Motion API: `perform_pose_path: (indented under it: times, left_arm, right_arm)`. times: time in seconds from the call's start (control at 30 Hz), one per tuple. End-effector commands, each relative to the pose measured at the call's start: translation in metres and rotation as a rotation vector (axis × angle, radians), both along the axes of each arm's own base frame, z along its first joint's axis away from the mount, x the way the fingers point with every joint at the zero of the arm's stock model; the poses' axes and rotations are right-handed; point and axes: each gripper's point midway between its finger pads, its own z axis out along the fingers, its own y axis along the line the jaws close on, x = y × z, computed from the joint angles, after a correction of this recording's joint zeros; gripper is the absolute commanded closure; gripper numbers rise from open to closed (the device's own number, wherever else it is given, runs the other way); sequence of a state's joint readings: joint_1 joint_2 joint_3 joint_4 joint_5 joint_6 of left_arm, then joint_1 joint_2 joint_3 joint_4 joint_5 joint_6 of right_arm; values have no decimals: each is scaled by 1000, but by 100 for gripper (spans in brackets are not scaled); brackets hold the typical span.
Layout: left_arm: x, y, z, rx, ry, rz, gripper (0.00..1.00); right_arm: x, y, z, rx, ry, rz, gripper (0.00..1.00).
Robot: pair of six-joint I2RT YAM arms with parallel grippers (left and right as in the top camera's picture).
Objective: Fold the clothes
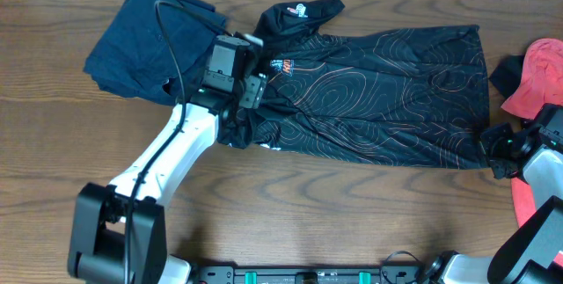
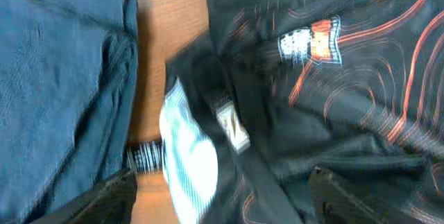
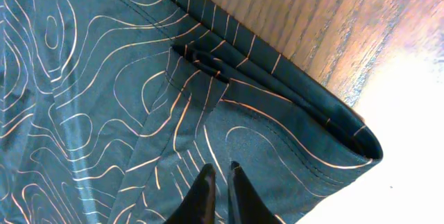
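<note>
The black jersey lies spread flat on the tabletop. It reaches from the middle of the tabletop towards the right edge and lies nearer the far edge than the near edge. Its collar end points left and its hem end points right. One sleeve is turned up towards the far edge.

The left tool is over the collar end. Its fingers stand wide apart and grip nothing. Rumpled jersey fabric and a pale striped collar lining lie between them. The left wrist view is blurred.

The right tool is at the near right corner of the jersey, just beside the hem. Its fingers are almost together above the jersey fabric and grip nothing. A crease runs away from the fingertips.

A navy-blue garment lies at the far left corner, touching the collar end. A coral-red garment lies at the right edge.
</note>
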State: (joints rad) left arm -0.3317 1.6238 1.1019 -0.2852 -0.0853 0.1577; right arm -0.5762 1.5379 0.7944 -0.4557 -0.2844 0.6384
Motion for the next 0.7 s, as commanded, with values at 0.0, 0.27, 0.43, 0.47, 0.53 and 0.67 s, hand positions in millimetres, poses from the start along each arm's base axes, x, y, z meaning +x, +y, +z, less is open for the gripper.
perform_pose_path:
  times: [0.0, 0.27, 0.43, 0.47, 0.53, 0.67]
  left_arm:
    - [-15, 7, 25, -45, 3, 76, 17]
    - [-80, -18, -22, -220, 344, 48, 18]
    - [-82, -17, -58, -192, 408, 61, 21]
    - [-83, -18, -64, -187, 422, 60, 24]
    - [-84, -20, -74, -176, 444, 57, 28]
    - [-85, -19, -101, -150, 499, 72, 38]
  right_arm:
    - [-1, 5, -3, -2, 12, 26, 89]
    - [4, 29, -7, -49, 28, 174, 81]
    - [1, 33, -14, -117, 80, 202, 81]
    - [1, 35, -15, -120, 84, 206, 81]
    - [0, 35, -15, -122, 85, 207, 80]
    - [3, 33, -14, -132, 73, 205, 80]
